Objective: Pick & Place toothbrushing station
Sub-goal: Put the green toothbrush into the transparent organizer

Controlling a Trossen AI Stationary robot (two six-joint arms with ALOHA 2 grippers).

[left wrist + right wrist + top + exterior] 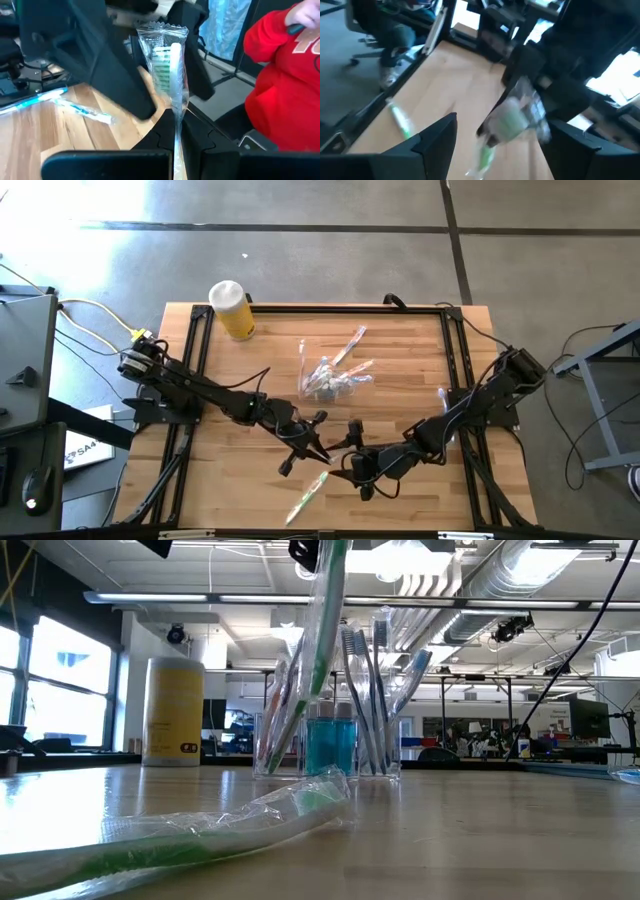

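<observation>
1. Near the table's front centre, the left gripper (318,448) is clenched on a wrapped green toothbrush (170,70), holding it upright above the wood.
2. Just beside it, the right gripper (358,463) faces that brush with its fingers spread, grasping nothing.
3. Another wrapped green toothbrush (307,497) lies flat near the front edge.
4. Mid-table, the clear container (322,382) holds toothbrushes; a yellow bottle (232,309) stands at the far left corner.
</observation>
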